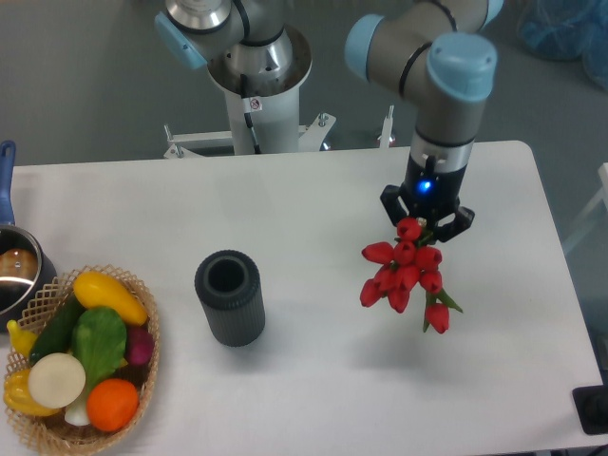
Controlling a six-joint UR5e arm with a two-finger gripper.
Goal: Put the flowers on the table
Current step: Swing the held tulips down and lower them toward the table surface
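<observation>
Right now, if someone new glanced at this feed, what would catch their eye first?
The flowers, a bright red bunch hanging from the tool over the right part of the white table. Next, the wicker basket of colourful vegetables at the front left corner, and the dark cylinder standing upright near the middle, apart from both.
</observation>
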